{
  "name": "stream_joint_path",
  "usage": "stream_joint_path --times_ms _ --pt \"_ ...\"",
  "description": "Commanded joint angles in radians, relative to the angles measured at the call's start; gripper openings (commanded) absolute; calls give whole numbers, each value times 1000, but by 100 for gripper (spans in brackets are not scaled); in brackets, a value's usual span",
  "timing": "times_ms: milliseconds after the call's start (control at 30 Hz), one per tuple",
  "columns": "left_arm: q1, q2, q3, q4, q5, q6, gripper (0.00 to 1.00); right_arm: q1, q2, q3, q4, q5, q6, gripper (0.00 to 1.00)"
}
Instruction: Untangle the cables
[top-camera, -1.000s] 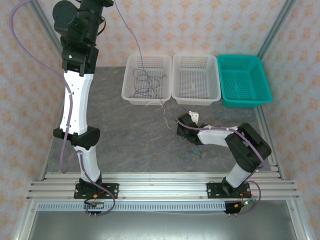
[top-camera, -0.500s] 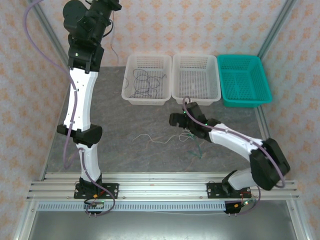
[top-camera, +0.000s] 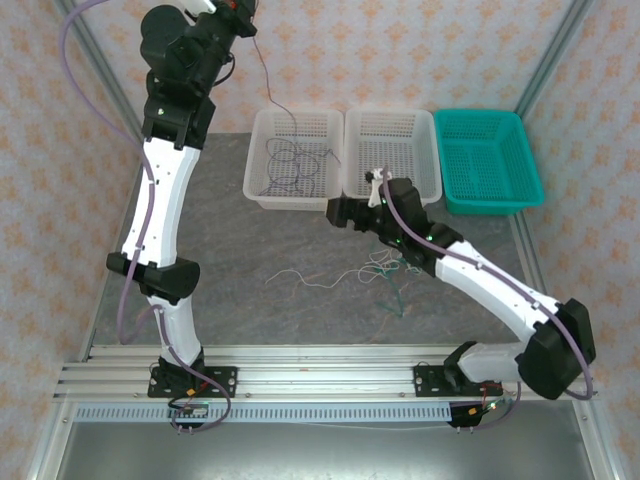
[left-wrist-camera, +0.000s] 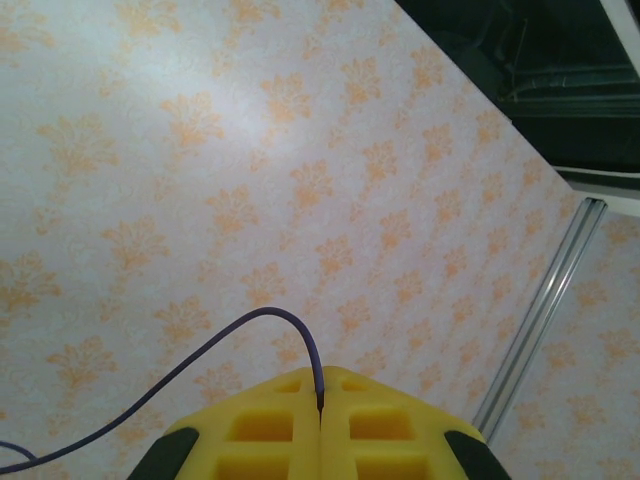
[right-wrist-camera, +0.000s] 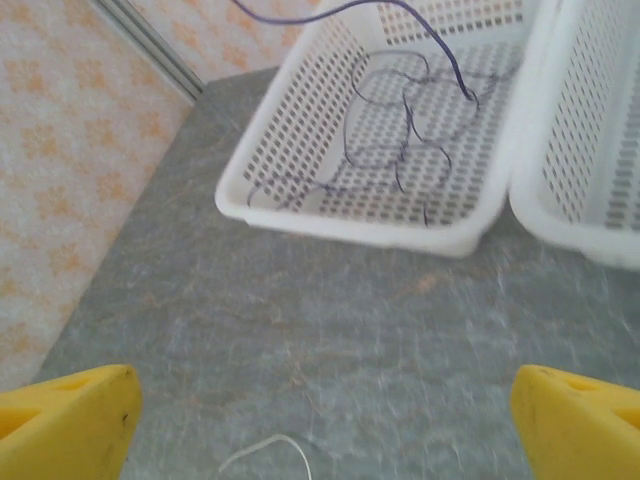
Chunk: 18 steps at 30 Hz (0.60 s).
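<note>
The dark purplish cable (top-camera: 272, 95) runs from my left gripper (top-camera: 240, 12), raised high by the back wall, down into the left white basket (top-camera: 254, 180), where the rest of it (right-wrist-camera: 400, 150) lies coiled. In the left wrist view my left gripper (left-wrist-camera: 320, 388) is shut on the cable's end (left-wrist-camera: 250, 325). My right gripper (top-camera: 342, 212) hovers open over the table just in front of that basket, its yellow fingertips (right-wrist-camera: 70, 420) wide apart with nothing between them. A white cable (top-camera: 308, 279) and a green cable (top-camera: 392, 297) lie loose on the table; the white one (right-wrist-camera: 272, 447) shows below the right gripper.
A second white basket (top-camera: 392, 195) and a teal basket (top-camera: 490, 200) stand in a row to the right of the first. Aluminium frame posts (top-camera: 548, 60) and patterned walls close in the table. Bare grey tabletop (top-camera: 240, 250) lies at the left.
My right arm has stretched forward and left towards the left basket, and its jaws have opened. The white cable now lies on the table. My raised left gripper has shifted right with the purplish cable.
</note>
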Motion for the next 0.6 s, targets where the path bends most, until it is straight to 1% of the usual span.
stream_joint_path --times_ms 0,167,233,333,367,467,567 --pt "-2 39 -93 12 -18 56 0 -3 -126 -71 -40 14 29 95" --pt "-3 47 -298 133 -78 103 0 -3 -289 -162 -109 54 39 95" --pt "-3 59 -334 155 -89 122 0 -3 -341 -187 -134 70 43 95" --pt "-3 103 -312 108 -104 140 0 -3 -401 -219 -153 97 53 97" --pt "-3 110 -298 85 -88 133 0 -4 -412 -227 -152 100 55 97" --pt "-6 95 -303 87 -20 79 0 -3 -411 -236 -129 85 41 97" --pt "-11 62 -278 47 3 34 0 -4 -383 -224 -76 71 26 96"
